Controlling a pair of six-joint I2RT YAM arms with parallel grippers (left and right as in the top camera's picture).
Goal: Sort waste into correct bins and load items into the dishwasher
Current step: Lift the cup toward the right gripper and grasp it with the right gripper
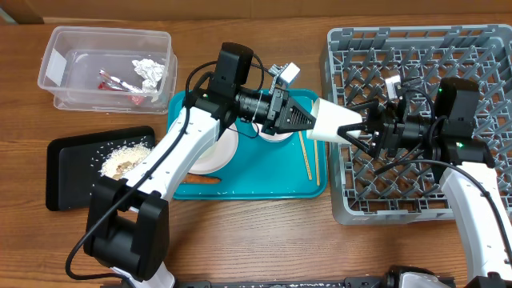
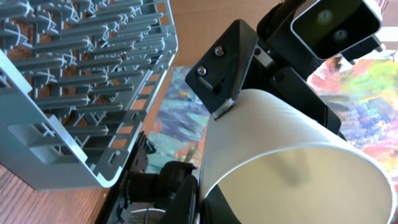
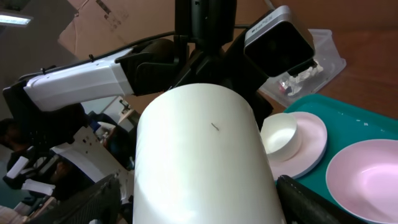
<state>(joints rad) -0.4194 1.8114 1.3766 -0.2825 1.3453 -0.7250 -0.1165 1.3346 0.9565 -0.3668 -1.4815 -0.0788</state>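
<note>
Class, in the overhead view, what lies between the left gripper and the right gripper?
A white cup on its side spans the gap from the left gripper to the right gripper, seen in the overhead view.

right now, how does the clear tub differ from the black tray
The clear tub is see-through with tall walls; the black tray is opaque and shallow. The clear tub holds a red-and-white wrapper and a foil ball; the black tray holds pale food scraps. Both are rectangular and sit on the table, left of the teal tray.
</note>
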